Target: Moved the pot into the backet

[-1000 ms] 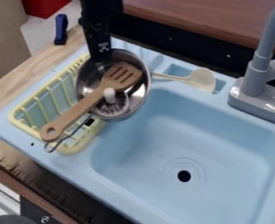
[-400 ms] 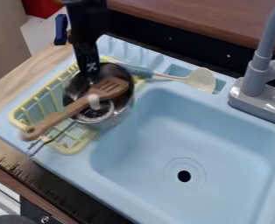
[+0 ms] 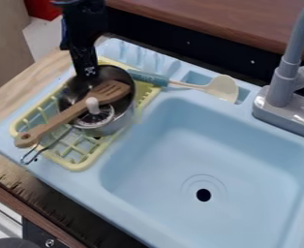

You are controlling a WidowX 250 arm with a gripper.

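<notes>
The black gripper [image 3: 88, 72] hangs at the upper left, its tip at the back rim of the metal pot; whether it holds that rim cannot be made out. The pot [image 3: 119, 119] is over the yellow basket [image 3: 81, 163], tilted, with its open top facing up and toward the camera. Inside the pot lie a wooden slotted spatula [image 3: 69, 113], its handle sticking out to the lower left, and a whisk-like utensil with a white knob [image 3: 92, 103]. The pot hides the middle of the basket.
A light blue sink [image 3: 203, 145] takes up the right side, with a grey faucet [image 3: 284, 87] at its back right corner. A cream ladle [image 3: 220, 89] with a teal handle lies along the back ledge. A blue-handled object [image 3: 65, 34] is partly behind the arm.
The gripper and the pot with its utensils have moved left. More of the basket's right end and the ladle's teal handle now show.
</notes>
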